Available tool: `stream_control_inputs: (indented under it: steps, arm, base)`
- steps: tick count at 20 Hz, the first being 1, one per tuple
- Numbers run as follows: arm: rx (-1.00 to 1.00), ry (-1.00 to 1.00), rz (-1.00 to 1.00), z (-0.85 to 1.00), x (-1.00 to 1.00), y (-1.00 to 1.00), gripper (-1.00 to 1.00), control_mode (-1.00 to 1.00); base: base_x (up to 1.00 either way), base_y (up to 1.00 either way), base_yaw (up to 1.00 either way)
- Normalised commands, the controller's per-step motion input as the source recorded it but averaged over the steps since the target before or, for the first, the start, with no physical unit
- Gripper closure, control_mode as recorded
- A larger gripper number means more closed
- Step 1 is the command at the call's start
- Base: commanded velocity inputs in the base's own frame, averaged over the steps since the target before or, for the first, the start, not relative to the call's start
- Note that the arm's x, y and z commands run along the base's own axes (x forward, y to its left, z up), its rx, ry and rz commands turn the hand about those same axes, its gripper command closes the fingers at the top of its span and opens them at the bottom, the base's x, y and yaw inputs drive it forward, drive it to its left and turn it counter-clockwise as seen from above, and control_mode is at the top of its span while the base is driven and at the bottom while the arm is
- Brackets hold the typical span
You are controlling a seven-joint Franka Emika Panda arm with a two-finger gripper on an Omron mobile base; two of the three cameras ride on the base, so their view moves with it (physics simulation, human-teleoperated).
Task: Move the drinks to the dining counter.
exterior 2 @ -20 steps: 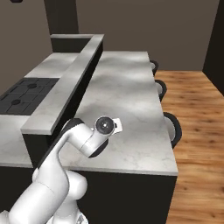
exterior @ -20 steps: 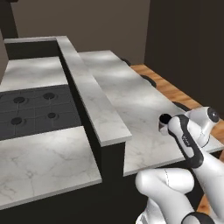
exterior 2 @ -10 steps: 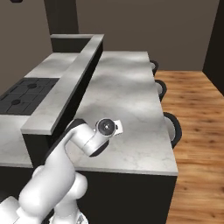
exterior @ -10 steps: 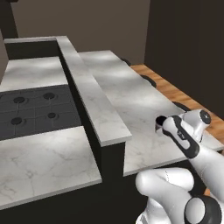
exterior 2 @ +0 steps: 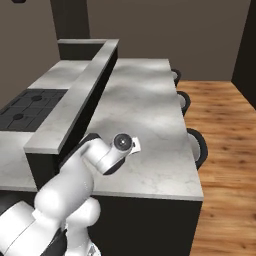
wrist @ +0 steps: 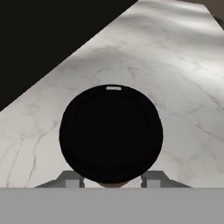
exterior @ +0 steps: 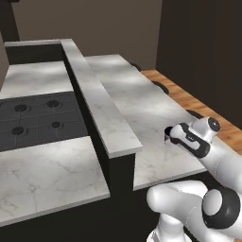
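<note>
Paper cup [wrist: 111,133], dark lid up, sits between our gripper's [wrist: 111,180] fingers over the dining counter [wrist: 175,74] | grip: we cannot tell if jaws clamp it | step: keep cup upright, centred | beyond: raised ledge [exterior: 97,101], cooktop [exterior: 35,118].

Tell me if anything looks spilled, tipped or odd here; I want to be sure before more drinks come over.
Nothing stands out. In the hand view the paper cup sits upright with its dark lid on, above the dining counter, whose marbled top shows no spill or mark. The hand flanks the cup squarely.
</note>
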Motion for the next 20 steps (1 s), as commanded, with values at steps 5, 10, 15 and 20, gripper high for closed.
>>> stream_control_inputs:
  steps: [5, 10, 15, 20]
  arm:
    - [0.00, 0.01, 0.00, -0.23, 0.22, 0.00, 1.00, -1.00]
    - [0.00, 0.00, 0.00, -0.27, 0.22, 0.00, 1.00, -1.00]
    - [0.00, 0.00, 0.00, -0.26, 0.22, 0.00, 1.00, -1.00]
    - [0.00, 0.00, 0.00, -0.25, 0.22, 0.00, 1.00, -1.00]
  base:
    - [0.00, 0.00, 0.00]
    - [0.00, 0.00, 0.00]
    - [0.00, 0.00, 0.00]
    - [0.00, 0.00, 0.00]
